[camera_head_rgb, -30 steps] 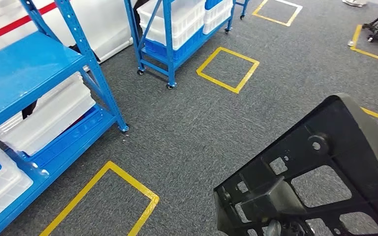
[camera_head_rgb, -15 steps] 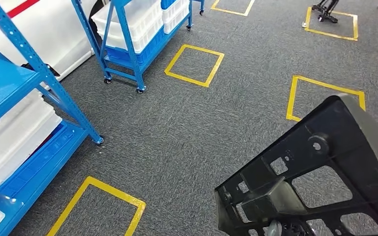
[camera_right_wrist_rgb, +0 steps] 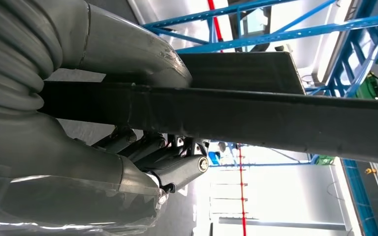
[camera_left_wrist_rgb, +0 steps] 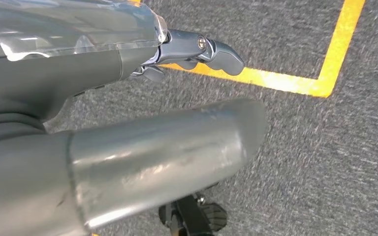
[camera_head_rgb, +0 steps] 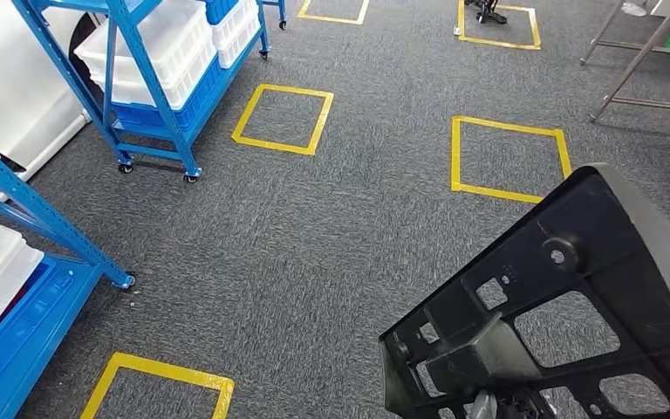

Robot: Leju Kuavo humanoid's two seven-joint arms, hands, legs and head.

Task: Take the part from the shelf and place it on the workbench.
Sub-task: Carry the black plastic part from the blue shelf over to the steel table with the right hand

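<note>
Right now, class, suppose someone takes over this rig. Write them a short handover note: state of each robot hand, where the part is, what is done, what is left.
Right robot hand: grips the black part, thumb over its edge, fingers under.
Left robot hand: holds nothing, hanging above the grey carpet by a yellow tape line.
Part: off the blue shelf, carried low at the robot's right.
Done: pickup.
Left: reach the workbench and set the part down.

Right hand [camera_right_wrist_rgb: 103,147] grips with thumb opposite fingers [camera_right_wrist_rgb: 177,164]; left hand [camera_left_wrist_rgb: 128,108] holds nothing.
</note>
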